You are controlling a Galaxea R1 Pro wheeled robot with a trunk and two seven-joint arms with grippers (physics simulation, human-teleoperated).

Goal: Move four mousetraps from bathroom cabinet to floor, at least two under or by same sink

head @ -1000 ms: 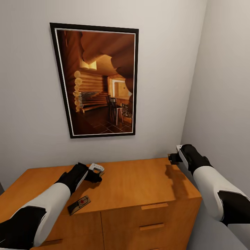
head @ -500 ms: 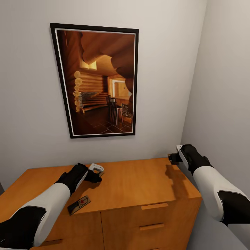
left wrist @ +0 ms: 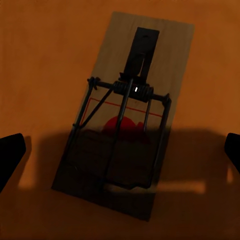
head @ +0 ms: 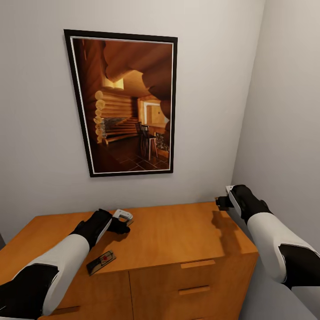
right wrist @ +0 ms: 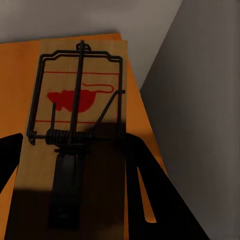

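The orange-brown cabinet [head: 178, 235] stands against the wall in the head view. One mousetrap [head: 101, 262] lies on its top near the front edge, beside my left forearm. My left gripper [head: 126, 219] hovers low over the top, open. In the left wrist view a second mousetrap [left wrist: 127, 115] lies flat below the left gripper [left wrist: 120, 150], well clear of the fingertips [left wrist: 10, 155]. My right gripper [head: 221, 202] is at the cabinet's back right corner. The right wrist view has a third mousetrap [right wrist: 75, 100] close up with dark shapes either side of its near end. Whether the fingers grip it is unclear.
A framed picture [head: 126, 104] of a log interior hangs on the wall behind the cabinet. A grey side wall [head: 289, 111] runs close along the cabinet's right end. Drawer fronts with bar handles [head: 198, 264] face me below the top.
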